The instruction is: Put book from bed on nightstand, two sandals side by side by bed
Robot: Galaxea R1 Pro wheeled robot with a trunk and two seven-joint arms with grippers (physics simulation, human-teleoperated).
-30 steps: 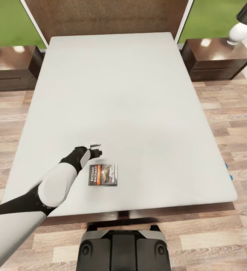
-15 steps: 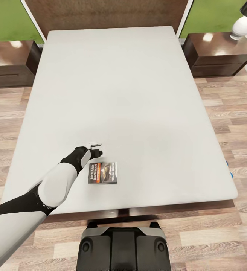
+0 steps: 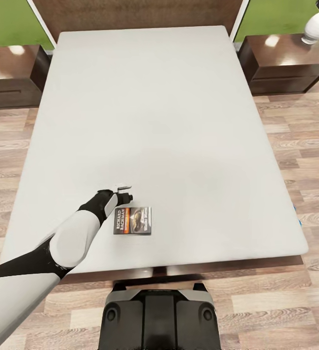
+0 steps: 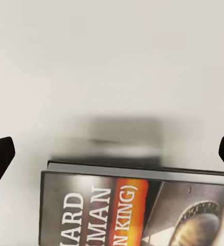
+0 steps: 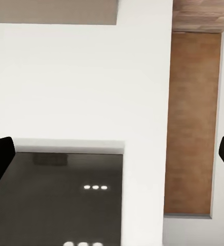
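On the bed [image 3: 169,107], book [image 3: 132,220] — left hand [image 3: 123,191] spread just above it

A bedroom — bed [image 3: 159,121] between 2 nightstands [image 3: 283,63], wood-plank floor [image 3: 295,146].

book [image 4: 137,210] cropped by the left wrist view's edge, title partly legible, sandal [image 3: 298,221] mostly hidden behind bed [image 3: 154,121]
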